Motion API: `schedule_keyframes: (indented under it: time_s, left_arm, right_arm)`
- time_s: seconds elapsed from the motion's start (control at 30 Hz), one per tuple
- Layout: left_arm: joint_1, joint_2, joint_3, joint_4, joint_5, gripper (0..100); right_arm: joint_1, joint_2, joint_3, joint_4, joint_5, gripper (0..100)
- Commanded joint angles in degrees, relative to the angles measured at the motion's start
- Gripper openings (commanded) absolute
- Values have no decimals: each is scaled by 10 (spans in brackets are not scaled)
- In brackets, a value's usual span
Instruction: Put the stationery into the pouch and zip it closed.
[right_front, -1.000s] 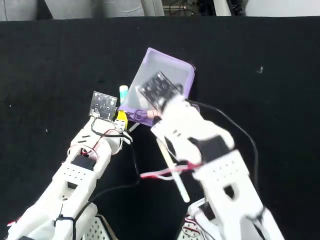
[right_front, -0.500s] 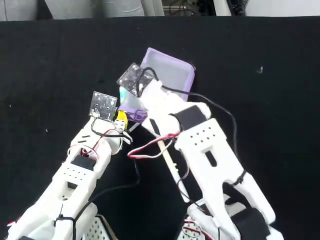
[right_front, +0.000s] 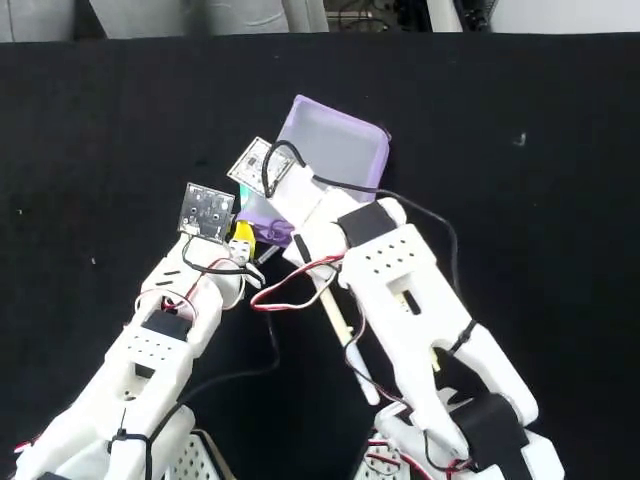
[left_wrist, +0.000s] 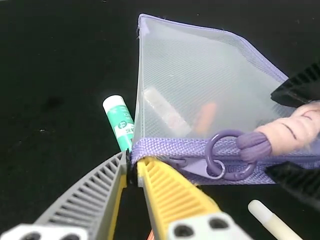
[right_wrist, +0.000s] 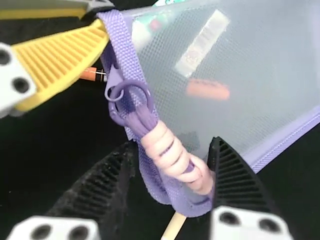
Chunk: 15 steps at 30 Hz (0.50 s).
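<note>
While the high view is giving me little more than the lilac pouch (right_front: 340, 140) lying on the black table (right_front: 520, 250) with both arms leaning in over its near edge, the wrist views are telling the rest. The left gripper (left_wrist: 131, 167) is pinching the end of the pouch's purple zip band, its grey and yellow fingers pressed together on it; the right gripper (right_wrist: 172, 147) is standing spread, its black fingers (right_wrist: 100, 190) sitting on either side of the pink tag (right_wrist: 175, 162) hanging from the ring pull (right_wrist: 127, 95), and I am not seeing either finger pressing on it. Through the mesh a pale oblong thing (left_wrist: 162, 112) and a small orange thing (left_wrist: 205, 120) are showing, too blurred to name.

Around the pouch, a green-and-white glue stick (left_wrist: 119, 122) is lying on the table just beside the pouch's side edge, near the left gripper; a white pen (right_front: 345, 330) is lying under the right arm, which is covering part of it; an orange pencil (right_wrist: 90, 75) is peeping out past the yellow finger.

From above, the right arm's wrist board (right_front: 262, 165) is standing over the pouch's left side edge and leaving part of the zip showing; how far the zip is drawn I cannot tell.
</note>
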Motion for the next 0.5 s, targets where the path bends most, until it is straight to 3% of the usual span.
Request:
schedule_keyframes:
  time_s: [0.0,0.23,0.47]
  left_arm:
    - [0,-4,-29,-10,0,29]
    - [0,-4,-29,-10,0,29]
    - [0,-4,-29,-10,0,29]
  right_arm:
    - [-6,-4,-23,-18,1,213]
    - [-4,-14,-24,-25,4,8]
    - [38,-15,-22,-42,0,11]
